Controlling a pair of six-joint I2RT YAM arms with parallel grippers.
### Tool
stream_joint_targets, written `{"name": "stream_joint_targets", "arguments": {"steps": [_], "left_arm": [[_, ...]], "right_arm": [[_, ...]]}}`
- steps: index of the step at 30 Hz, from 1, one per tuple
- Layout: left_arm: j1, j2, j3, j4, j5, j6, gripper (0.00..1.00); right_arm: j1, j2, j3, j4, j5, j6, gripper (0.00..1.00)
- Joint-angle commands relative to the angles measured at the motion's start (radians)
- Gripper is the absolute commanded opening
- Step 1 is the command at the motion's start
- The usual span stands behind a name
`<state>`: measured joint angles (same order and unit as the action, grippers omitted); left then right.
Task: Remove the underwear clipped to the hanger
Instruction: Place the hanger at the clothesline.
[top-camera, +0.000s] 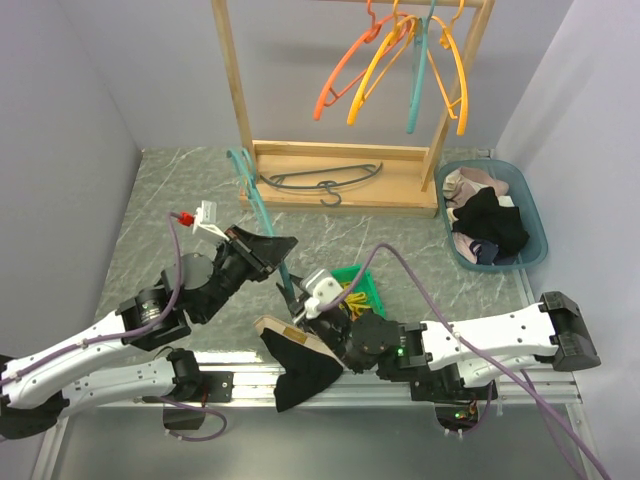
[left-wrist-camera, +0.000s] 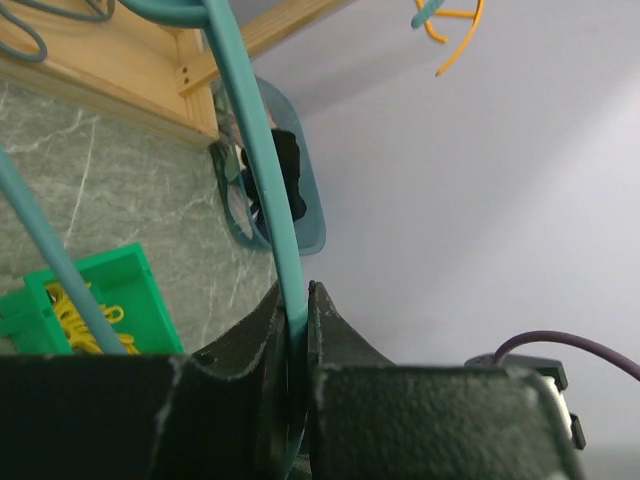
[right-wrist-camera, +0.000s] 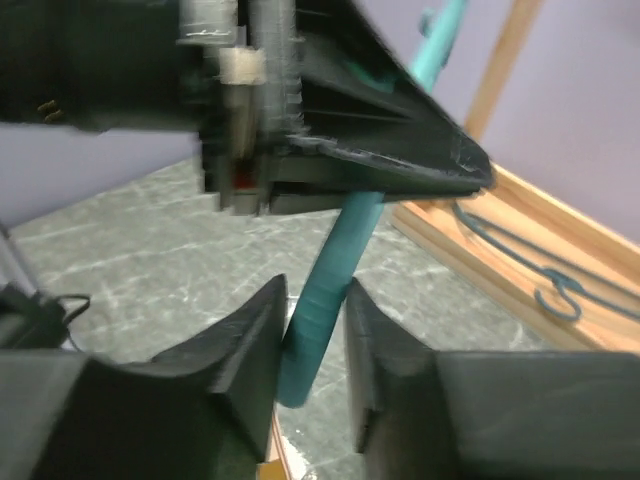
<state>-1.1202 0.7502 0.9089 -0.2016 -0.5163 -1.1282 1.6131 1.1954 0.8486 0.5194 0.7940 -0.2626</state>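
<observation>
**Item 1, left gripper** (left-wrist-camera: 305, 290): we record it clamped on the teal hanger (left-wrist-camera: 258, 140), with the jaws pressed against the bar from both sides. It sits left of the table's centre.

**Item 2, right gripper** (right-wrist-camera: 315, 290): we list it lower on the same hanger, with a finger close on either side of the bar. The wrist view is blurred, so we cannot tell whether the fingers actually press the bar.

**Item 3, teal hanger:** it slants from the foot of the wooden rack (top-camera: 340, 150) at the far end down toward the near edge. It passes through the left gripper first and then meets the right one.

**Item 4, black underwear** (top-camera: 300, 378): it has a tan band and lies on the table below the hanger's near end and the right gripper. It drapes over the near edge of the marbled table (top-camera: 160, 200).

**Item 5, heaped underwear** (top-camera: 488, 225): a pile of black and pale pieces lies in the blue basket (top-camera: 533, 205) at the right, near the rack.

**Item 6, green bin** (top-camera: 372, 292): it holds yellow cord (left-wrist-camera: 85, 315) and stands just to the far right of the right gripper.

**Item 7, grey hanger** (top-camera: 325, 180): it lies flat on the rack's base.

**Item 8, coloured hangers** (top-camera: 417, 80): we count several orange, yellow and teal ones hooked on the rack's rail.
</observation>
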Motion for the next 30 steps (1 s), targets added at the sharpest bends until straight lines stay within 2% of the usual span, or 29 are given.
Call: {"name": "stream_joint_targets", "arguments": {"steps": [1, 3, 9, 11, 16, 17, 18, 19, 21, 24, 25, 27, 29, 30], "left_arm": [[0.002, -0.006, 0.002, 0.063, 0.077, -0.025, 0.01], [0.000, -0.015, -0.005, 0.082, 0.090, -0.030, 0.01], [0.000, -0.014, -0.002, 0.085, 0.111, -0.031, 0.01], [0.002, -0.006, -0.001, 0.084, 0.110, -0.025, 0.01], [0.000, 0.003, 0.010, 0.067, 0.093, -0.015, 0.01], [0.002, 0.005, 0.012, 0.068, 0.091, -0.010, 0.01], [0.002, 0.006, 0.012, 0.068, 0.090, -0.010, 0.01], [0.002, 0.008, 0.015, 0.070, 0.088, -0.008, 0.01], [0.002, 0.012, 0.019, 0.061, 0.076, -0.001, 0.01], [0.002, 0.015, 0.025, 0.051, 0.065, 0.002, 0.01], [0.003, 0.015, 0.022, 0.054, 0.068, 0.002, 0.01], [0.003, 0.011, 0.021, 0.059, 0.075, 0.001, 0.01], [0.003, 0.006, 0.021, 0.056, 0.067, 0.002, 0.01], [0.003, 0.003, 0.024, 0.050, 0.061, 0.002, 0.01]], "right_arm": [[-0.028, 0.027, 0.095, -0.019, 0.037, 0.048, 0.32], [-0.056, 0.053, 0.127, -0.050, 0.033, 0.074, 0.22], [-0.120, 0.070, 0.162, -0.147, -0.042, 0.180, 0.17], [-0.127, 0.069, 0.162, -0.147, -0.049, 0.184, 0.00], [-0.131, 0.061, 0.165, -0.165, -0.049, 0.174, 0.00], [-0.133, 0.064, 0.168, -0.171, -0.047, 0.175, 0.07], [-0.131, 0.064, 0.173, -0.183, -0.045, 0.174, 0.41], [-0.133, 0.070, 0.176, -0.191, -0.044, 0.172, 0.52], [-0.130, 0.085, 0.193, -0.219, -0.035, 0.172, 0.67], [-0.121, 0.098, 0.195, -0.210, -0.006, 0.155, 0.71], [-0.119, 0.099, 0.196, -0.208, 0.007, 0.155, 0.70], [-0.120, 0.113, 0.210, -0.214, 0.048, 0.151, 0.62], [-0.119, 0.124, 0.222, -0.214, 0.068, 0.146, 0.44], [-0.119, 0.122, 0.224, -0.208, 0.079, 0.148, 0.25]]}}
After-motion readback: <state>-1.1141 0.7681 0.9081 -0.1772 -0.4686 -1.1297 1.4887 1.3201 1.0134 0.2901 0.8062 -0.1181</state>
